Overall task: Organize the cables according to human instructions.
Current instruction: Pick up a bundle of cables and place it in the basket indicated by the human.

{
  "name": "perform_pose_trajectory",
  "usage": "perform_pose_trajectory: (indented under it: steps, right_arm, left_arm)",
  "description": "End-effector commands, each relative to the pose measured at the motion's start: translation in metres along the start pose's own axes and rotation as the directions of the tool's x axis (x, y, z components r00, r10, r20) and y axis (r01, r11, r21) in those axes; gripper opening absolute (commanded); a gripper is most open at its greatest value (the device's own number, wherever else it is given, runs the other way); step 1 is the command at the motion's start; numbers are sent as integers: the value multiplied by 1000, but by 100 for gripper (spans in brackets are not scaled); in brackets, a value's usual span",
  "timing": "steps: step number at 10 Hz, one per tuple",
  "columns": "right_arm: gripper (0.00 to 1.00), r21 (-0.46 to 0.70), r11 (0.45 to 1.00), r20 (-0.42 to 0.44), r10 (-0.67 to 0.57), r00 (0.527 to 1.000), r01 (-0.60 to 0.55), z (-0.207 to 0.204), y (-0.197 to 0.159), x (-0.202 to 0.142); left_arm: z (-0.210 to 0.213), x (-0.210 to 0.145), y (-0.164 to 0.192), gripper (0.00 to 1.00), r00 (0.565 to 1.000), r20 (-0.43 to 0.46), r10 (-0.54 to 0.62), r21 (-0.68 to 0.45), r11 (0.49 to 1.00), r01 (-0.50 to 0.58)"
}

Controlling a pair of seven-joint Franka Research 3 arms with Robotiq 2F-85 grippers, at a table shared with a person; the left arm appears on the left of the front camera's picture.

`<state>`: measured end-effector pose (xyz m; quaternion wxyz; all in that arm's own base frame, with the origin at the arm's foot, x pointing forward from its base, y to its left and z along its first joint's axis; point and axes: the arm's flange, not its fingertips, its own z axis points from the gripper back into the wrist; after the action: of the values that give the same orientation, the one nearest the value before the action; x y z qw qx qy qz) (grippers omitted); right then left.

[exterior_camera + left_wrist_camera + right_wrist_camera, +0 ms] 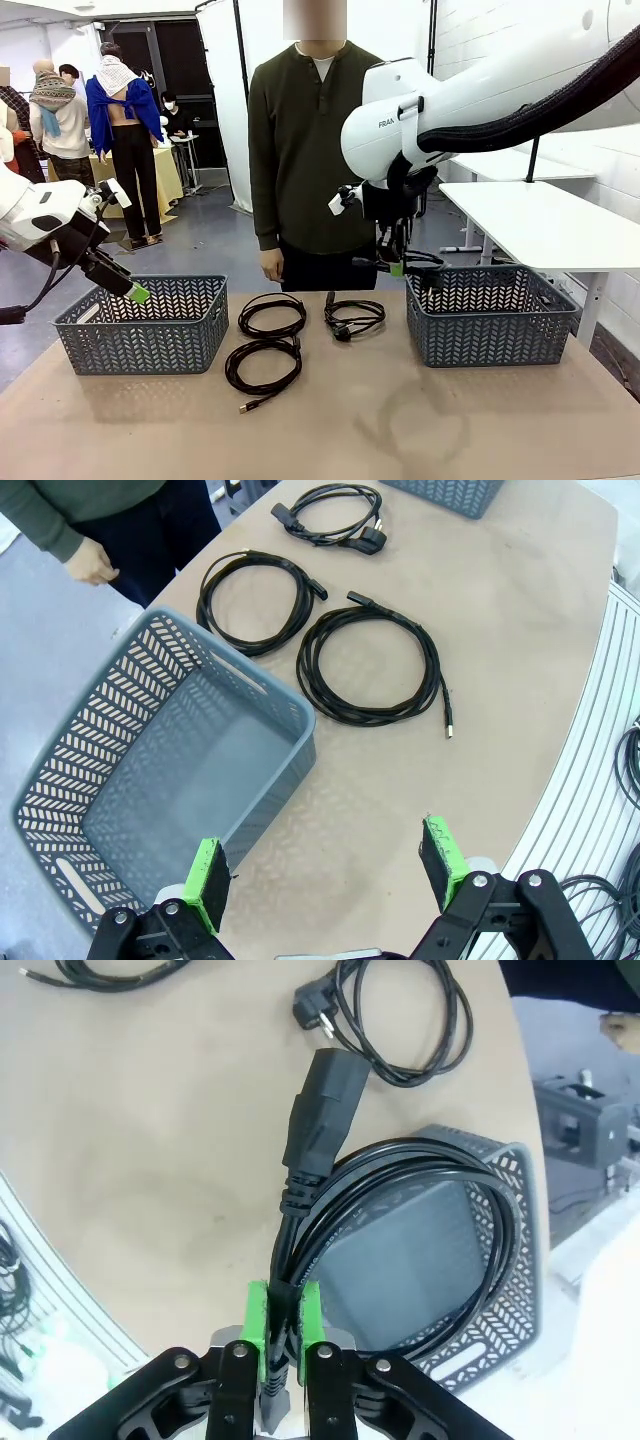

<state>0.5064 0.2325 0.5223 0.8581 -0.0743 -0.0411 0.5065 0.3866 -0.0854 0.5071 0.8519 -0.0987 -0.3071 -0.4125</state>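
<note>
**Held cable hangs half over the right-hand basket**

On my left, my left end effector (325,865) hangs with its green pads spread wide and nothing between them. It is above the near rim of the grey-blue lattice plastic basket (150,340), which looks bare inside.

Next along, three of the thin black cables lie on the beige tabletop (330,430) between the two baskets. There is a round coil (272,315) toward the far side and a larger coil (263,366) with a slim plug just nearer me. To their right is a flatter coil (354,316) with a chunky mains plug. The person in the dark olive sweater (300,150) stands behind them at the far edge. The one hand (270,264) I can see hangs by the side and points at nothing.

On my right, my right end effector (283,1310) is clamped on the fourth cable (320,1120), a thicker black coil with a blocky moulded connector. Most of its loop lies over the inside of the matching lattice basket (490,320), at the corner toward the middle of the tabletop. The connector's long axis runs straight away from my fingers, out past the rim and over bare tabletop. I judge that letting go here risks the connector draping outside the basket. A small shift deeper over the basket seems wise first, and my right arm is the one placed for it.
</note>
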Motion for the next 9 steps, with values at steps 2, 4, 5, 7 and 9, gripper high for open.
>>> perform_pose_trajectory:
  steps: [2, 4, 5, 7, 9]
  right_arm:
    - [0, 9, 1000, 4, -17, 1000, 17, 0, 4, 2]
    - [0, 9, 1000, 4, -17, 1000, 17, 0, 4, 2]
    - [0, 9, 1000, 4, -17, 1000, 17, 0, 4, 2]
    - [0, 9, 1000, 4, -17, 1000, 17, 0, 4, 2]
    - [0, 9, 1000, 4, -17, 1000, 17, 0, 4, 2]
  left_arm:
    - [-1, 0, 2, 100, 1000, 11, 10, -6, 1000, -10]
    - [-1, 0, 2, 100, 1000, 11, 10, -6, 1000, -10]
    - [-1, 0, 2, 100, 1000, 11, 10, -6, 1000, -10]
    - [-1, 0, 2, 100, 1000, 11, 10, -6, 1000, -10]
    - [-1, 0, 2, 100, 1000, 11, 10, -6, 1000, -10]
